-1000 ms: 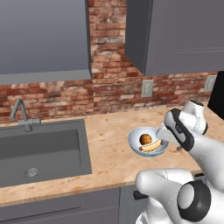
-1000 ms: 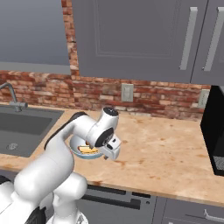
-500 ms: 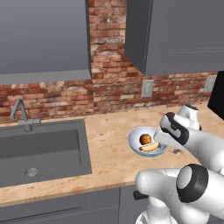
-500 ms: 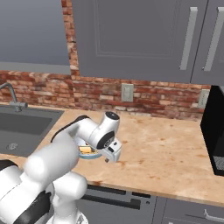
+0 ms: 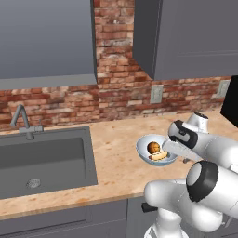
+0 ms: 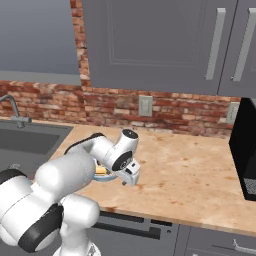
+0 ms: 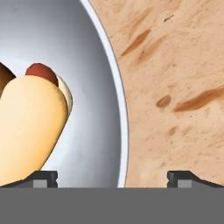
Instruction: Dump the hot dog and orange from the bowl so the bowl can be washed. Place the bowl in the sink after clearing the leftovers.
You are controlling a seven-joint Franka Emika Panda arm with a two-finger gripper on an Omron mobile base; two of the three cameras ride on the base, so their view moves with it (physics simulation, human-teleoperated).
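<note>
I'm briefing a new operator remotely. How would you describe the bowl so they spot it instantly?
Start at the dark sink, then go right along the tan counter. The bowl sits by the robot's hand: round, pale, glossy, holding an orange and a hot dog.

My white arm bends forward from the base, its wrist turned downward. I see the pincer (image 7: 112, 177) spread wide, one dark fingertip (image 7: 43, 178) low on the left and the other low on the right, with clear space between them.
</note>
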